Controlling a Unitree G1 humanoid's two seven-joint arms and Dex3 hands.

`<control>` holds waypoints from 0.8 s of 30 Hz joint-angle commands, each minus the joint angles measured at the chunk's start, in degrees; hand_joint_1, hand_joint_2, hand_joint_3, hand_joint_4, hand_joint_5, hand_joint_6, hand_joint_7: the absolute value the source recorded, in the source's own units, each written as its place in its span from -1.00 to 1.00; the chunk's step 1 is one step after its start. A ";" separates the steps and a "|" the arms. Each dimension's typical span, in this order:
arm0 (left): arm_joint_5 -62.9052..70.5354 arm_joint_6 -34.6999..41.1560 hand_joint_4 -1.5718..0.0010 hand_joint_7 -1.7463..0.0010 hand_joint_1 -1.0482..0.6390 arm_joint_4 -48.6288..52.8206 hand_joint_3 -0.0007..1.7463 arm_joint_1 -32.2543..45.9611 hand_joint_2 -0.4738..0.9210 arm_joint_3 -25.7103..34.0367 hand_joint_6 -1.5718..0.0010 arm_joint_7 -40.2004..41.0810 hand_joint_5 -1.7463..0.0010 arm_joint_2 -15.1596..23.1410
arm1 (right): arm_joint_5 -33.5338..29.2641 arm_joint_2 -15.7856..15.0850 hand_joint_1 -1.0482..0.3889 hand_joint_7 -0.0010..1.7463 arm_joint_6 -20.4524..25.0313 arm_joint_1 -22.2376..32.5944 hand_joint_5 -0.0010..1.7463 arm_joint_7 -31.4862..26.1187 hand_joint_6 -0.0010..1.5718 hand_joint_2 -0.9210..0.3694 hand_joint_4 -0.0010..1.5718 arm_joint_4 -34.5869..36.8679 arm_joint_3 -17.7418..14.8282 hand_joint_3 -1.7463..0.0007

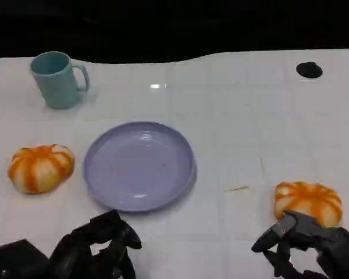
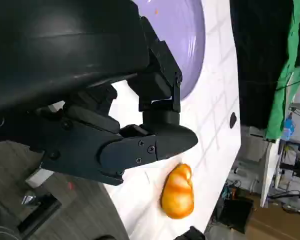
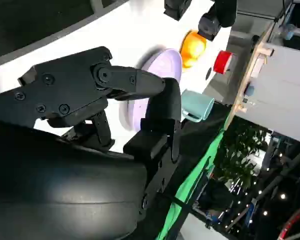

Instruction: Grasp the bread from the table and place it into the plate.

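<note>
Two orange-and-white striped breads lie on the white table [image 1: 244,116]. One bread [image 1: 41,167] is left of the lavender plate [image 1: 180,174], the other bread [image 1: 308,200] is at the right. My right hand [image 1: 305,244] sits just in front of the right bread, fingers closed and holding nothing. My left hand [image 1: 99,247] hovers near the table's front edge below the plate, also holding nothing. The left wrist view shows the left hand [image 2: 140,135], the plate [image 2: 182,40] and the right bread [image 2: 178,192]. The right wrist view shows the right hand [image 3: 115,95], the plate [image 3: 160,75] and the left bread [image 3: 194,45].
A teal mug [image 1: 58,78] stands at the back left, also seen as the mug [image 3: 197,105] in the right wrist view. A small black spot [image 1: 309,70] marks the table's back right. A thin crumb-like sliver [image 1: 237,188] lies between plate and right bread.
</note>
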 commanded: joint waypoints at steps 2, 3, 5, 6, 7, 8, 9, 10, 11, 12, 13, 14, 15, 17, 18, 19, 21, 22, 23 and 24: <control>-0.02 -0.15 -0.07 -0.75 -0.58 0.23 -0.31 0.08 0.99 0.50 0.12 0.00 -1.00 0.60 | 0.41 -0.18 -0.04 0.34 -0.41 -0.28 0.91 -0.14 -0.13 -0.93 -0.12 -0.11 -0.34 0.44; -0.08 -0.04 -0.07 -0.75 -0.58 0.18 -0.31 0.12 0.99 0.51 0.12 0.00 -1.00 0.59 | 0.40 -0.17 -0.04 0.34 -0.30 -0.23 0.91 -0.15 -0.13 -0.93 -0.11 -0.21 -0.33 0.44; -0.11 -0.03 -0.07 -0.75 -0.58 0.19 -0.31 0.15 0.99 0.53 0.13 -0.06 -1.00 0.62 | 0.44 -0.16 -0.03 0.34 -0.13 -0.17 0.91 -0.13 -0.13 -0.93 -0.11 -0.36 -0.30 0.45; -0.08 -0.11 -0.06 -0.75 -0.58 0.22 -0.31 0.14 0.99 0.53 0.13 -0.07 -1.00 0.62 | 0.52 -0.14 -0.04 0.34 -0.05 -0.15 0.91 -0.09 -0.13 -0.93 -0.11 -0.40 -0.27 0.45; -0.05 -0.16 -0.07 -0.75 -0.58 0.24 -0.31 0.12 0.99 0.53 0.13 -0.07 -1.00 0.62 | 0.56 -0.12 -0.04 0.34 0.06 -0.13 0.92 -0.08 -0.13 -0.93 -0.11 -0.45 -0.24 0.45; 0.01 -0.22 -0.07 -0.76 -0.58 0.24 -0.30 0.14 0.99 0.51 0.13 -0.04 -1.00 0.61 | 0.45 -0.09 -0.03 0.34 0.29 -0.08 0.92 -0.16 -0.13 -0.93 -0.11 -0.60 -0.24 0.45; -0.10 -0.13 -0.07 -0.76 -0.58 0.22 -0.30 0.15 0.99 0.54 0.13 -0.07 -1.00 0.58 | 0.41 -0.07 -0.03 0.33 0.43 -0.05 0.92 -0.19 -0.13 -0.93 -0.11 -0.68 -0.24 0.45; -0.16 -0.06 -0.07 -0.76 -0.58 0.19 -0.30 0.16 0.99 0.55 0.13 -0.09 -1.00 0.58 | 0.37 -0.08 -0.02 0.33 0.57 -0.02 0.92 -0.21 -0.13 -0.94 -0.12 -0.79 -0.24 0.46; -0.18 -0.02 -0.07 -0.76 -0.58 0.18 -0.30 0.16 0.99 0.56 0.13 -0.09 -1.00 0.59 | 0.35 -0.08 -0.02 0.33 0.62 -0.02 0.92 -0.22 -0.13 -0.94 -0.12 -0.83 -0.25 0.46; -0.10 -0.06 -0.07 -0.76 -0.58 0.19 -0.30 0.15 0.99 0.55 0.13 -0.08 -1.00 0.62 | 0.35 -0.08 -0.01 0.33 0.39 -0.11 0.92 -0.22 -0.13 -0.94 -0.13 -0.67 -0.28 0.46; -0.04 -0.08 -0.07 -0.76 -0.58 0.17 -0.30 0.15 0.99 0.54 0.13 -0.08 -1.00 0.67 | 0.35 -0.05 -0.01 0.33 0.22 -0.18 0.92 -0.24 -0.13 -0.94 -0.12 -0.56 -0.29 0.46; -0.02 -0.08 -0.07 -0.76 -0.58 0.16 -0.30 0.16 0.99 0.54 0.13 -0.08 -1.00 0.69 | 0.36 -0.02 -0.01 0.33 0.10 -0.22 0.91 -0.25 -0.12 -0.94 -0.12 -0.48 -0.30 0.46; -0.14 0.12 -0.07 -0.76 -0.58 0.08 -0.30 0.15 0.99 0.57 0.13 -0.04 -1.00 0.65 | 0.36 -0.04 -0.01 0.33 0.15 -0.22 0.91 -0.23 -0.12 -0.94 -0.12 -0.54 -0.31 0.46; -0.23 0.43 -0.07 -0.76 -0.58 -0.06 -0.30 0.15 0.98 0.59 0.13 0.13 -1.00 0.54 | 0.36 -0.07 -0.02 0.33 0.07 -0.26 0.90 -0.18 -0.12 -0.94 -0.12 -0.49 -0.31 0.46; -0.20 0.44 -0.07 -0.76 -0.58 -0.10 -0.30 0.15 0.98 0.58 0.13 0.18 -1.00 0.52 | 0.39 -0.07 -0.02 0.33 0.11 -0.27 0.90 -0.14 -0.12 -0.94 -0.12 -0.50 -0.29 0.46; -0.16 0.28 -0.07 -0.76 -0.58 -0.05 -0.30 0.15 0.98 0.56 0.13 0.11 -1.00 0.54 | 0.57 -0.06 -0.03 0.33 0.16 -0.26 0.90 -0.05 -0.12 -0.94 -0.11 -0.49 -0.25 0.46; -0.11 -0.02 -0.07 -0.76 -0.58 0.15 -0.29 0.12 0.98 0.55 0.13 -0.06 -1.00 0.59 | 0.55 -0.08 -0.03 0.33 0.39 -0.13 0.90 -0.06 -0.12 -0.94 -0.11 -0.70 -0.25 0.46; -0.14 0.00 -0.07 -0.76 -0.58 0.17 -0.29 0.13 0.98 0.56 0.13 -0.07 -1.00 0.59 | 0.45 -0.10 -0.03 0.32 0.46 -0.07 0.91 -0.11 -0.13 -0.94 -0.11 -0.80 -0.27 0.46; -0.12 0.09 -0.08 -0.76 -0.59 0.10 -0.29 0.19 0.97 0.56 0.13 0.05 -1.00 0.54 | 0.49 -0.05 -0.03 0.31 0.44 -0.01 0.91 -0.15 -0.14 -0.94 -0.11 -0.87 -0.28 0.47; -0.08 0.07 -0.08 -0.76 -0.59 0.05 -0.29 0.24 0.97 0.55 0.13 0.08 -1.00 0.55 | 0.73 0.05 -0.03 0.28 0.36 0.02 0.90 -0.15 -0.13 -0.94 -0.11 -0.92 -0.29 0.48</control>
